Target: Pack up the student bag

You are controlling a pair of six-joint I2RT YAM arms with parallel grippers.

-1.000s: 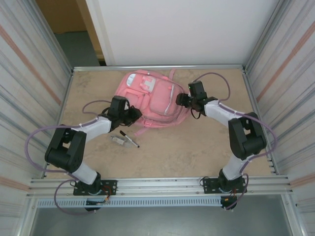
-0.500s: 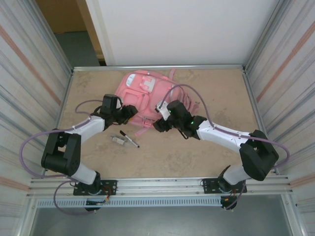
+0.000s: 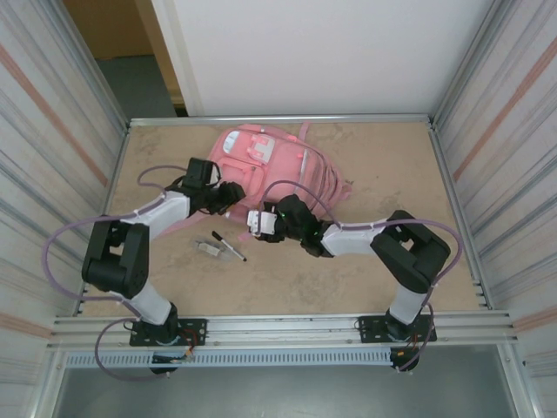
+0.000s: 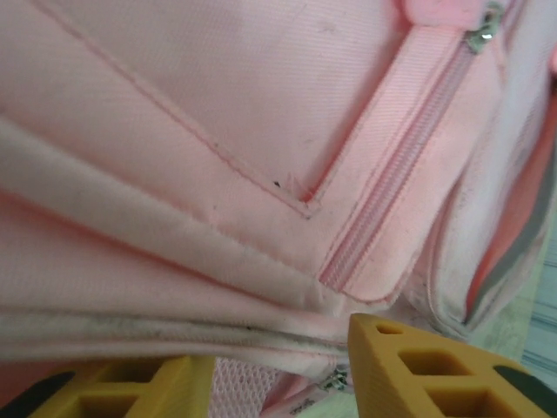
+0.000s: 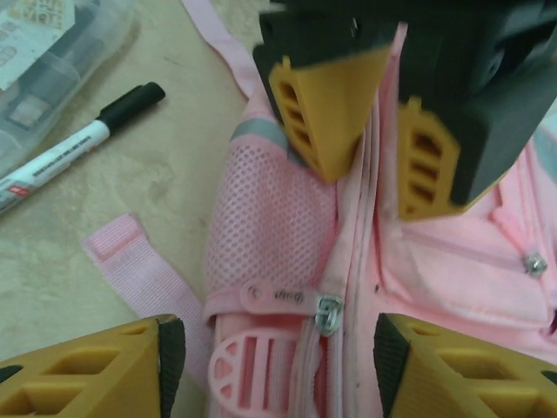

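In the top view, my left gripper [image 3: 233, 193] and right gripper [image 3: 258, 222] hide the bag's [image 3: 261, 157] near edge. At my right wrist, the marker [image 5: 74, 152] runs off the left edge. The clear case [image 5: 48, 52] is cropped at the far left corner, its label too blurred to read. My right fingers [image 5: 96, 370] are cut off at the near edge.

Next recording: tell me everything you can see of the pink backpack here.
The soft pink fabric backpack lies front up on the tan table, with white-trimmed pockets, pink zips, a mesh side pocket with a grey strip and loose pink straps. Zips seen close up look closed. The left end effector straddles its seamed edge; the right end effector hovers open around a zip pull.
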